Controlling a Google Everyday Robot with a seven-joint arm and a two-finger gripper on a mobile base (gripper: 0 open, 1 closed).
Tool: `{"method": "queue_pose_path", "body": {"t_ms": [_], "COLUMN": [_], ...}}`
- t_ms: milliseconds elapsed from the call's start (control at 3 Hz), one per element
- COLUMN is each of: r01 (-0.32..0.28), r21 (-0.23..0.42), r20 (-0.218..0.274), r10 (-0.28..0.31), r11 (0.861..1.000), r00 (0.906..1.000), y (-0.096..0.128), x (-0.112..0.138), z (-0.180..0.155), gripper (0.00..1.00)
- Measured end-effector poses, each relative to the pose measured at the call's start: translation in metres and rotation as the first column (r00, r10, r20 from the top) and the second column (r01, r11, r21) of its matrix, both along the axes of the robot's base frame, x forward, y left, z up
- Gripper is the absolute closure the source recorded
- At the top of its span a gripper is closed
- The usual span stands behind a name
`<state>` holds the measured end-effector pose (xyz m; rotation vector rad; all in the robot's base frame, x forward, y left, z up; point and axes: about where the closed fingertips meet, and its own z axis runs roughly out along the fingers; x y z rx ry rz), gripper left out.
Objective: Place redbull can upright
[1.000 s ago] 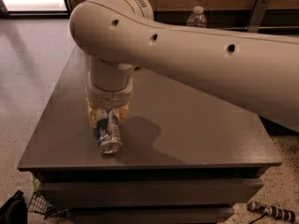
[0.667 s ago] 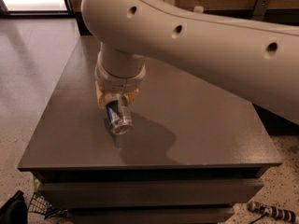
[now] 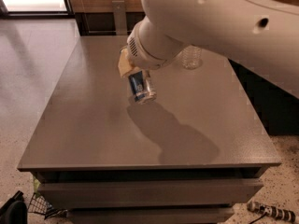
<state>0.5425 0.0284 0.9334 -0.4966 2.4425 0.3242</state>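
Scanning from the near edge: a dark object [image 3: 11, 212] and a wire basket [image 3: 41, 204] lie on the floor at lower left, a striped cable end [image 3: 273, 212] at lower right; none of them touches the work. The table [image 3: 79, 134] shows its front edge with drawer fronts below. On the grey top the arm's shadow [image 3: 180, 141] runs from mid-table up to a point just beneath the can

The redbull can [image 3: 140, 88] is clamped in the gripper [image 3: 135, 77], cream fingers [image 3: 124, 65] closed round its upper part, blue panel facing the camera. It hangs below the wrist, tilted, with the lower end leaning toward the camera and slightly right. Cannot tell whether the lower rim touches the top or how far above the surface it is; in this view the shadow meets it closely

Change over the last second: the can was held low near the front-left part of the table; it is now farther in, about mid-table and much nearer the water bottle. The tilt looks about the same. The arm [image 3: 219, 17] has swung across and fills the upper right of the view

Reading: the carry is mostly done, the uprighting is not. At this tilt a release would likely let the can tip and roll. The wrist needs to rotate until the base sits flat, then lower and let go

Beyond: the clear water bottle [image 3: 191, 57] stands upright on the far side, near the can but apart from it, partly hidden by the wrist. Risk: slim can, narrow base; keep clear of the bottle
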Motion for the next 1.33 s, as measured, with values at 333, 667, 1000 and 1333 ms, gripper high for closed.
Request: {"method": "queue_pose_path", "body": {"t_ms": [333, 667, 1000, 1333], "r01": [-0.015, -0.077, -0.278, -0.452], "r21": [0.130, 0.375, 0.462, 0.367], "r20": [0.088, 0.185, 0.256, 0.351], "r10": [0.003, 0.006, 0.174, 0.329], "r11": [0.991, 0.924, 0.842, 0.813], "r00": [0.9961, 0.9826, 0.9508, 0.8769], "y": [-0.028, -0.033, -0.017, -0.005], "x": [0.022, 0.058, 0.055, 0.047], "z": [0.010, 0.039, 0.059, 0.059], "gripper": [1.00, 1.00, 1.00, 1.00]}}
